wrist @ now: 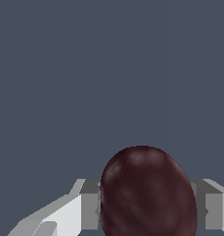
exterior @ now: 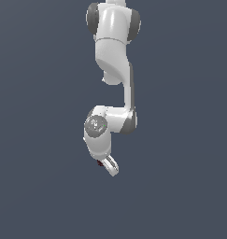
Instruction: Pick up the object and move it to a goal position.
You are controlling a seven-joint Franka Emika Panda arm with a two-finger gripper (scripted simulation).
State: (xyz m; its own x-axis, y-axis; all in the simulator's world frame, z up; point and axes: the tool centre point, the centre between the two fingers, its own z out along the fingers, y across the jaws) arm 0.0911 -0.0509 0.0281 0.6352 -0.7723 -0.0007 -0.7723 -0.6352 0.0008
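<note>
Nothing here is pointing to a home, kitchen or workshop: the scene is showing itself as a bare simulated space. A flat, even slate-grey backdrop is filling both views, with no walls, furniture or horizon showing. The white arm (exterior: 112,70) is hanging in it with smooth, untextured shading and plain grey joints, all looking like a computer render rather than a photographed room.

arm (exterior: 112,42) cut off at exterior view's top; ball (wrist: 148,193) and claw (wrist: 145,209) cropped in wrist view
</note>
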